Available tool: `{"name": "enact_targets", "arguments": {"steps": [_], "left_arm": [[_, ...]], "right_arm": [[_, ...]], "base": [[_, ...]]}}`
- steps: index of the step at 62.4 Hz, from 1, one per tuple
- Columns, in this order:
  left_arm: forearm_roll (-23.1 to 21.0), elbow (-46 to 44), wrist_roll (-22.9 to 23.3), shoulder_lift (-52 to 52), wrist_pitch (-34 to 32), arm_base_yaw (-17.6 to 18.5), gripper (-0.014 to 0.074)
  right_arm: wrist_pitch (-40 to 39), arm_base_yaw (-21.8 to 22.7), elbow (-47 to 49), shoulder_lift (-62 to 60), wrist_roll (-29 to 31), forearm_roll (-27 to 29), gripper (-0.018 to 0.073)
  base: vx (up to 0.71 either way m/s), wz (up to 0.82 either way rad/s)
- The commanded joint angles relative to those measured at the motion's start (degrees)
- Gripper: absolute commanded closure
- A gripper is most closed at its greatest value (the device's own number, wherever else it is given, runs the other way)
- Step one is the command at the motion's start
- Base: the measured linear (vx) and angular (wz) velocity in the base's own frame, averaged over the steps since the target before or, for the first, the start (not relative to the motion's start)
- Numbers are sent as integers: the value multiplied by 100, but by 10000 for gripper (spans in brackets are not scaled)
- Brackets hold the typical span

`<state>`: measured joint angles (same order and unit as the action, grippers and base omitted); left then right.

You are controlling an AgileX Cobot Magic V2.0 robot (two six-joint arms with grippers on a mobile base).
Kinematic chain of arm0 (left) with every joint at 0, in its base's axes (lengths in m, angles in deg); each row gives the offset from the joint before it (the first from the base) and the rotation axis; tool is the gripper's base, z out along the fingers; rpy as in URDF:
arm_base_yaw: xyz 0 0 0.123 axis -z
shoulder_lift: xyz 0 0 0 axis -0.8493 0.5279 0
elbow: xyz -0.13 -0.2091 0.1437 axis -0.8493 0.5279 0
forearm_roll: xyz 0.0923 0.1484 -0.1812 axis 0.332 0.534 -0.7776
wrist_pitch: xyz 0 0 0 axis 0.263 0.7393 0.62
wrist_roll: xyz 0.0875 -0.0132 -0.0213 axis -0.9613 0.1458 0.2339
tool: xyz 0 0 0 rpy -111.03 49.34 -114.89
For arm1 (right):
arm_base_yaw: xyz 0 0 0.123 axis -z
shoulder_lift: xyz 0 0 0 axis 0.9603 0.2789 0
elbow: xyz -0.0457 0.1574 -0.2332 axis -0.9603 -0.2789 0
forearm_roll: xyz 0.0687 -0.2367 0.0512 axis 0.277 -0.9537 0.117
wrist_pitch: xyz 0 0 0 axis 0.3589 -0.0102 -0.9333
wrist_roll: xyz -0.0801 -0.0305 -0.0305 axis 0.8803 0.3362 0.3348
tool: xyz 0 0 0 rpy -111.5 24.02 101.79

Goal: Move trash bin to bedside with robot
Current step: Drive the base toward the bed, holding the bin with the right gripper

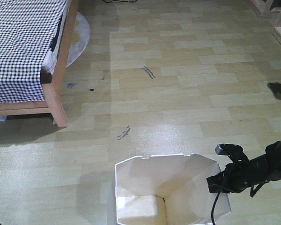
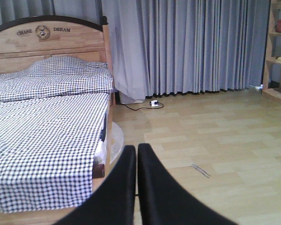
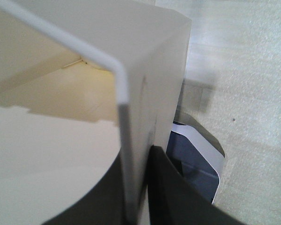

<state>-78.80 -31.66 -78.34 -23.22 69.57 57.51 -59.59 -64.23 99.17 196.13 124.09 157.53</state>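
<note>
Far L: bed (image 1: 23, 47), well apart from trash bin (image 1: 145, 197) at bottom ctr. L gripper (image 2: 136, 183) closed, empty; R gripper (image 3: 133, 197) pinched on bin's right wall. Looks like carry phase: next needs base drive fwd-left w/ firm grip.

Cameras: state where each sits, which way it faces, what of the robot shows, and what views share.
Exterior front-facing: high on the robot, aimed forward and down at the floor, bed upper left, trash bin below; right arm and right gripper at the bin's rim.
Left wrist-mounted: low, aimed level at bed and curtains; left gripper shut in the foreground.
Right wrist-mounted: at the bin's rim, looking down; right gripper clamps its wall.
Shared: bed in the first two; bin and right gripper in first and third.
</note>
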Motion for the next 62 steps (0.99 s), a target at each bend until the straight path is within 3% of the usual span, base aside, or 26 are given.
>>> {"name": "enact_targets", "arguments": {"steps": [1, 62], "left_arm": [[-54, 67, 79, -79, -427, 35, 603], [-54, 67, 79, -79, -427, 35, 603]], "right_arm": [[1295, 19, 8, -362, 5, 12, 564], [1295, 19, 8, -362, 5, 12, 564]], "base": [[26, -7], [28, -2]]}}
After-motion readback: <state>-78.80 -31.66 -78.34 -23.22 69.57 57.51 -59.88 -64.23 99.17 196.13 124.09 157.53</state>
